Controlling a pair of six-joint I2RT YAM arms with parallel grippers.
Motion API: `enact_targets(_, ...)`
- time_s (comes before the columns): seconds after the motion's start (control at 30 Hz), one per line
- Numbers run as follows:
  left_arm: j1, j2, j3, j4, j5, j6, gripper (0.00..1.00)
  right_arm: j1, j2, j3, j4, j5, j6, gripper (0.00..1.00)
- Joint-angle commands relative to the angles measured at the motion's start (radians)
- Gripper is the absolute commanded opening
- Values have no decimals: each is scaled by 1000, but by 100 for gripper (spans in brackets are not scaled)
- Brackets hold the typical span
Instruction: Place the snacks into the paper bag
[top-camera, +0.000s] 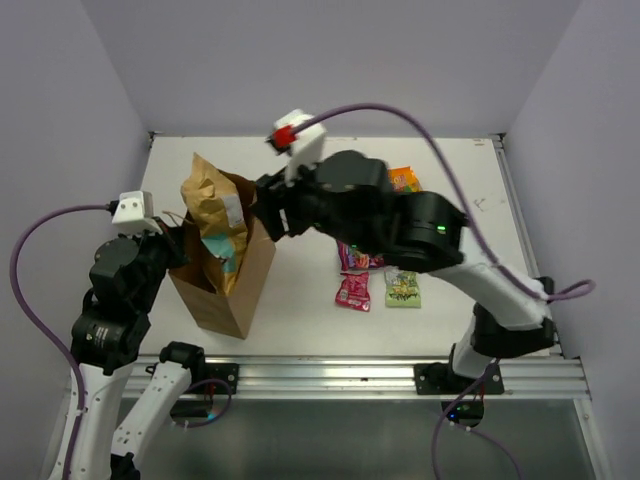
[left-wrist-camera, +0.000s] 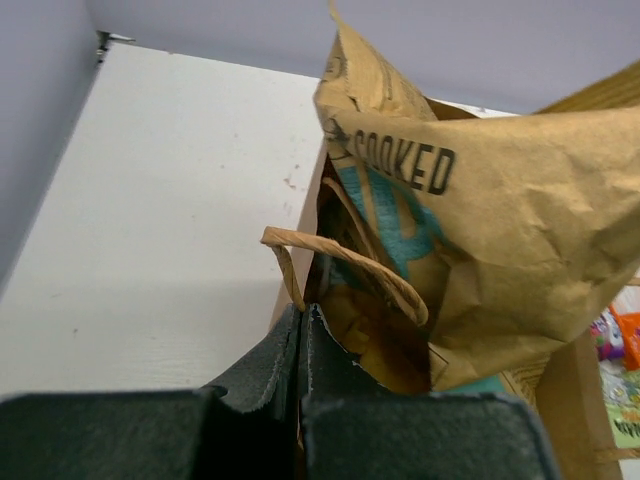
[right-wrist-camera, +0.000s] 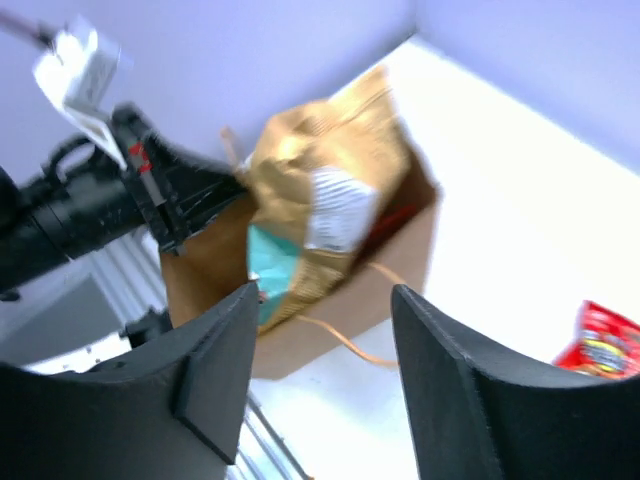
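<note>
**Item 1: paper bag** (top-camera: 238, 298). Stands upright on the left part of the table (top-camera: 300, 320), mouth open. One twisted handle (left-wrist-camera: 350, 262) arches over the rim; both wrist views show one clearly.

**Item 2: tan chip bag** (top-camera: 212, 200). Sits in the paper bag with its upper half sticking out above the rim. The left wrist view alone shows the printed word "COOKED" and teal lettering. The right wrist view shows a white patch on it.

**Item 3: left gripper** (top-camera: 178, 238). At the bag's left rim. In its own view the fingers (left-wrist-camera: 262, 365) are clenched together on the rim's edge.

**Item 4: right gripper** (top-camera: 266, 208). Just beside the chip bag's right side, above the bag's mouth. Its own camera shows the fingers (right-wrist-camera: 215, 375) spread wide with nothing between them.

**Item 5: loose snacks**, seen together only in the top view, well right of the bag.
- Orange packet (top-camera: 403, 178), at the far side.
- Purple packet (top-camera: 352, 258), partly under the right arm.
- Pink-red packet (top-camera: 353, 291).
- Green packet (top-camera: 403, 288), just beside the pink-red one.
</note>
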Motion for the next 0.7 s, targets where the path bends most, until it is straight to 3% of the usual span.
enact_targets(0.0,-5,-22,12,19,-167,21,0,12,-195,-62,-23,229,-39,62)
enact_targets(0.17,-6,-35,4,27,-175,-5,0,-14,-283,-247,-130,502,-8,77)
enact_targets(0.27,-6,-38,-8,24,-235,-19,0,-165,-301,-368,-166,391,70,78)
enact_targets(0.33,-6,-22,-16,16,-194,-45,0,-262,-307,-488,-152,358,83,78)
enact_targets(0.37,-6,-19,-32,25,-132,-49,0,-284,-307,-524,-132,349,83,79)
enact_targets(0.67,-6,-42,-77,30,-233,-37,0,-519,-272,-794,-1,187,78,79)
